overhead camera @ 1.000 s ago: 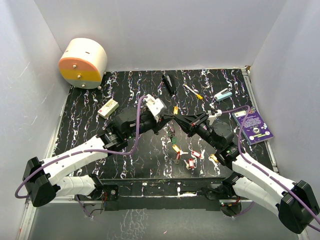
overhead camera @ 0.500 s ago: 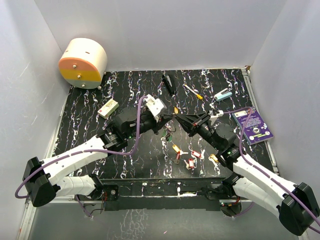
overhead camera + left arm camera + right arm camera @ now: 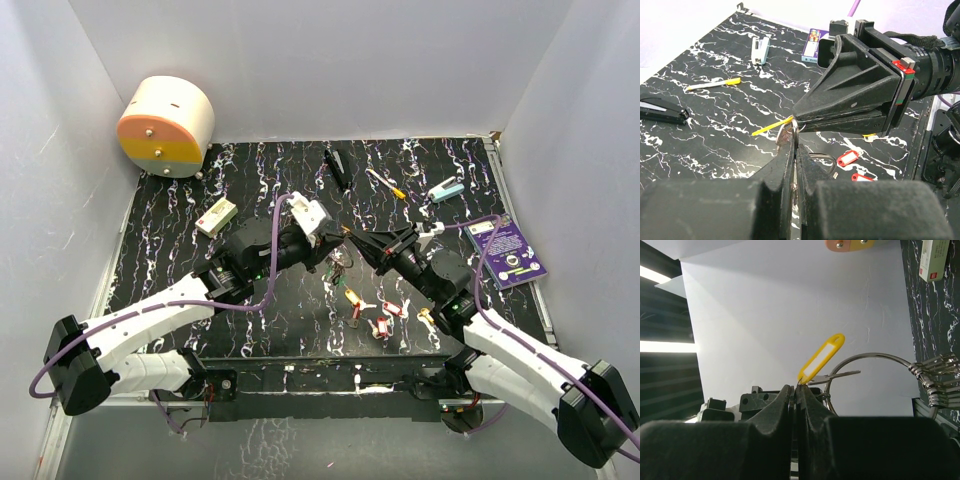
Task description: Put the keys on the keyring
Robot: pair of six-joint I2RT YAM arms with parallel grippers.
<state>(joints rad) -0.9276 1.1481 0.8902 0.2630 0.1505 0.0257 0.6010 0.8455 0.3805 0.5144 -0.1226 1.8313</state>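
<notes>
My left gripper [image 3: 333, 244] [image 3: 795, 136] is shut on the thin silver keyring [image 3: 795, 127], held above the mat's middle. The ring [image 3: 875, 371] shows as a wide wire loop carrying several keys [image 3: 938, 385] at its right side; they hang below the grippers [image 3: 340, 266]. My right gripper [image 3: 350, 236] [image 3: 796, 388] is shut on a yellow-headed key [image 3: 821, 357], tip to tip with the left one. Its yellow head [image 3: 771, 126] sticks out sideways and its blade [image 3: 840, 375] reaches across the ring. Loose red-headed keys [image 3: 384, 318] [image 3: 849, 158] and yellow-headed ones [image 3: 354, 298] lie on the mat in front.
A cream and orange drum [image 3: 166, 126] stands at the back left. A small white box [image 3: 216, 217], a black stapler [image 3: 337, 168], a white pen with a yellow end [image 3: 386, 184], a teal stapler [image 3: 446, 190] and a purple card [image 3: 508, 253] lie on the black marbled mat [image 3: 180, 250].
The right gripper has stayed in place with the yellow key, still at the left gripper's tip. The left gripper has shifted a little; both stay shut.
</notes>
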